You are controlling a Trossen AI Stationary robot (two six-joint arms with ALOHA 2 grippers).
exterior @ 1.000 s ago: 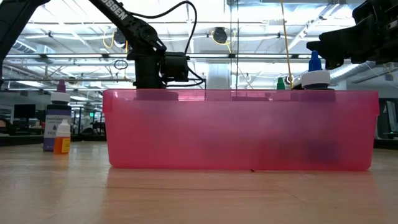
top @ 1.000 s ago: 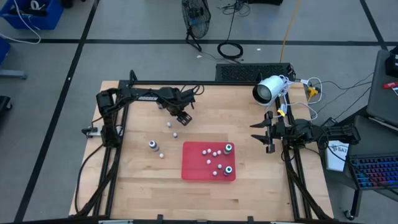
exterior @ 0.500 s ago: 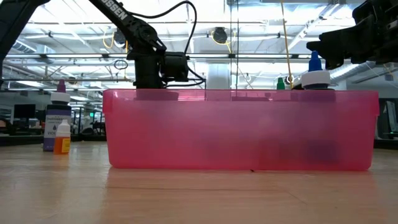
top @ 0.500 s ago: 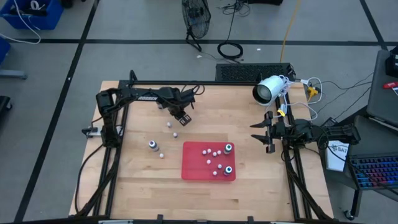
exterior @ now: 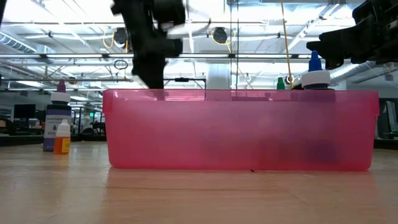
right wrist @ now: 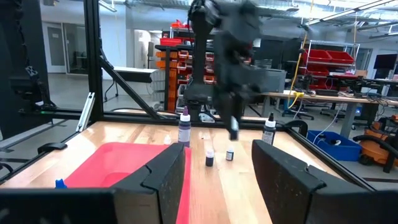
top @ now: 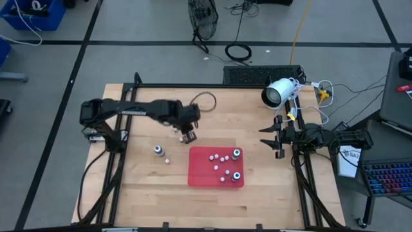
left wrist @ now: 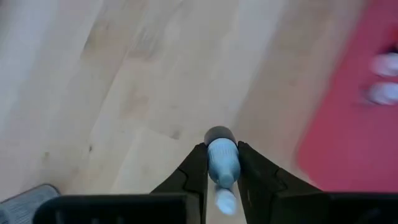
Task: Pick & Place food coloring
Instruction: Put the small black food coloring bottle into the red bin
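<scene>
The food coloring is a set of tiny bottles. Several stand in the flat red tray point(top: 199, 175). Two stand on the wood left of it, a dark one point(top: 158, 149) and a whitish one point(top: 167, 160), with another point(top: 175, 129) farther back. My left gripper point(top: 188, 136) hangs just beyond the tray's far left corner, shut on a small pale-blue bottle point(left wrist: 222, 163). That bottle also shows in the right wrist view point(right wrist: 233, 132). My right gripper point(top: 266, 136) waits open at the table's right side, with nothing between its fingers point(right wrist: 166, 177). My left gripper pinches the small bottle's body point(left wrist: 222, 168) between its two fingers, one on each side. The bottle lies along the fingers, dark end point(left wrist: 217, 134) at their tips and pale cap point(left wrist: 224, 200) farther back. In the right wrist view it seems to hang clear of the table.
In the low view the red tray's wall point(exterior: 242, 130) fills the middle, with a blue-tipped bottle point(exterior: 315, 62) showing over its rim. A dark purple bottle point(exterior: 57, 121) and a small orange one point(exterior: 61, 144) stand to its left. A white camera point(top: 278, 93) sits at the far right corner.
My left arm has lifted. Its gripper has gone toward the table's near edge, up to the red tray's far left corner. The whitish bottle that stood there still shows on the wood.
</scene>
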